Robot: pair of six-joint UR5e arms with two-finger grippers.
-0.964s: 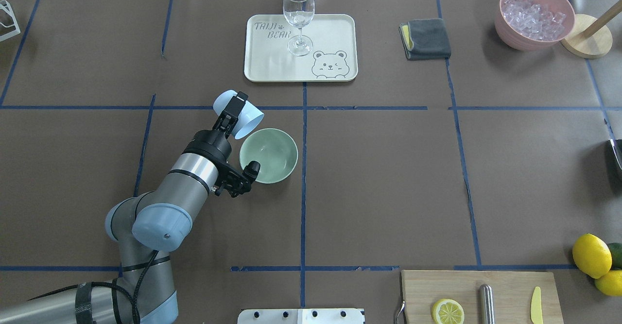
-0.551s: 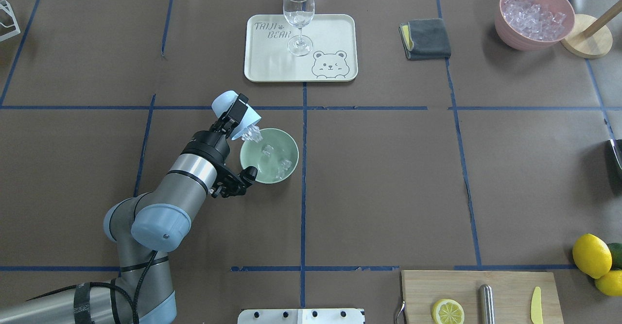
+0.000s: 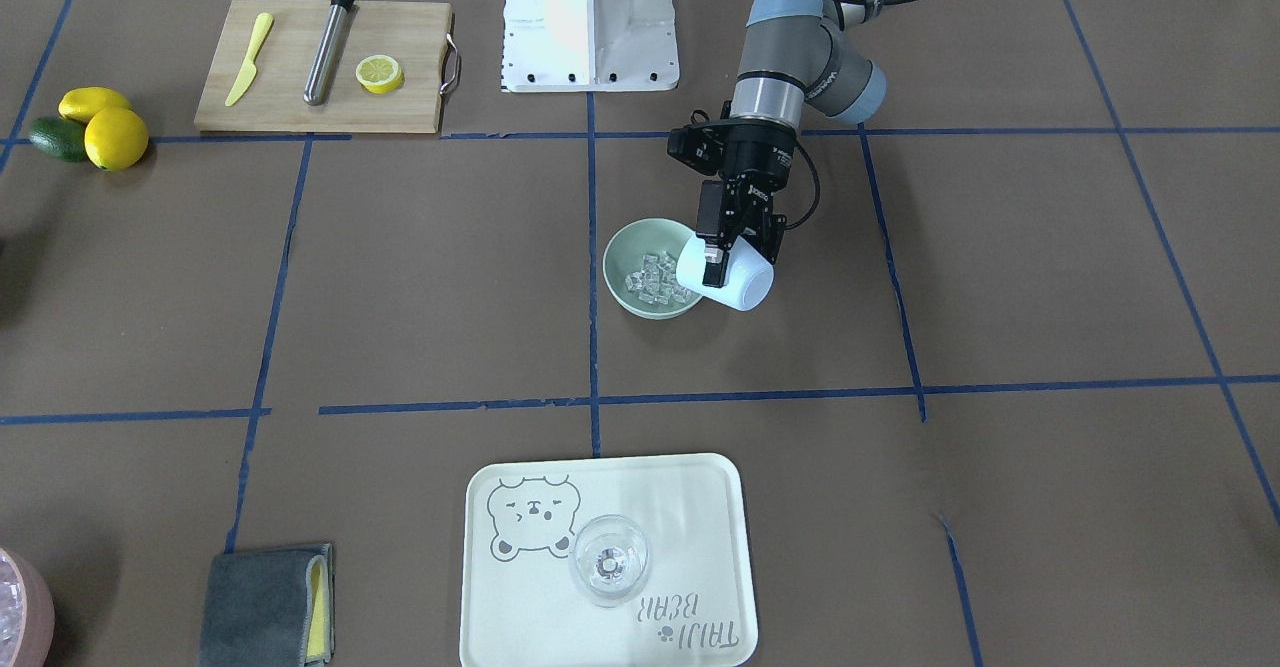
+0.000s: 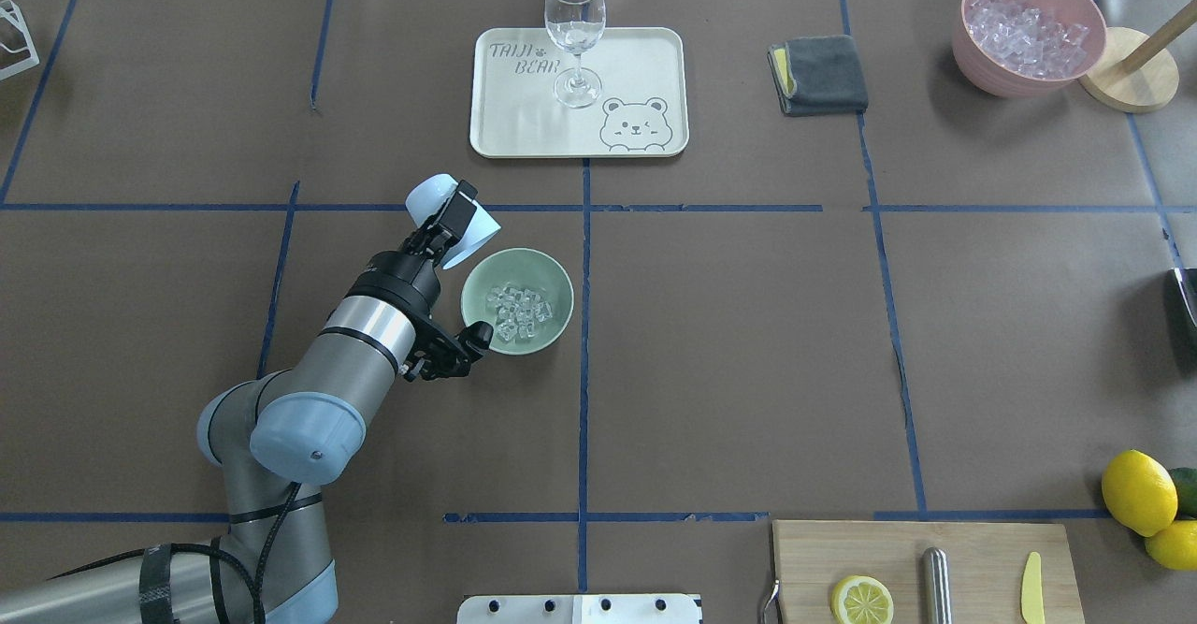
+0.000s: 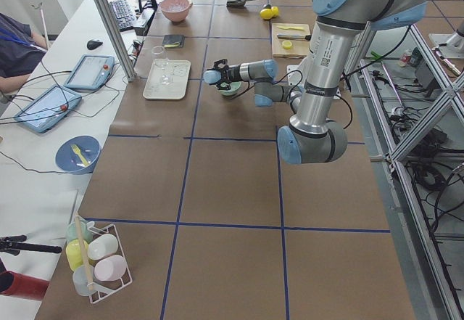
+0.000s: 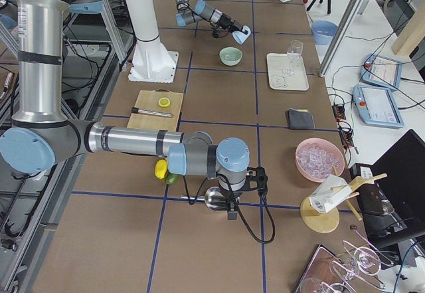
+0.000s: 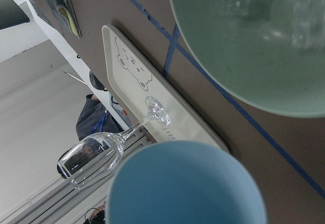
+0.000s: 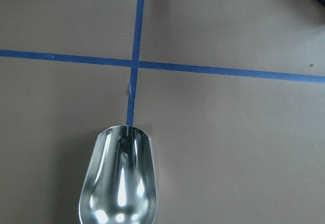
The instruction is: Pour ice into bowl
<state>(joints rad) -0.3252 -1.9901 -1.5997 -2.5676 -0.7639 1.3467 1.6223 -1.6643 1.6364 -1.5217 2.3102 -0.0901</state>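
Observation:
The pale mint-green bowl (image 4: 479,287) stands on the brown table left of centre, but just right of centre in the front view (image 3: 622,250). A heap of clear ice cubes (image 4: 519,311) lies inside it (image 3: 657,283). My left gripper (image 4: 455,222) is shut on a light blue cup (image 4: 425,195), tipped with its mouth over the bowl's far left rim (image 3: 738,285). The left wrist view shows the cup (image 7: 188,183) and the bowl (image 7: 228,46) with ice (image 7: 299,16). My right gripper (image 6: 232,203) is far to the right over a metal scoop (image 8: 119,183); I cannot tell whether it is open or shut.
A cream tray (image 4: 645,53) with a wine glass (image 4: 574,25) sits behind the bowl. A grey cloth (image 4: 818,74) and a pink bowl of ice-like pieces (image 4: 1029,30) are at the back right. A cutting board (image 4: 973,549) and lemons (image 4: 1136,491) are at the front right.
The bowl was empty a second ago. The left gripper tipped the cup further, the ice slid out, and it now lies in the bowl.

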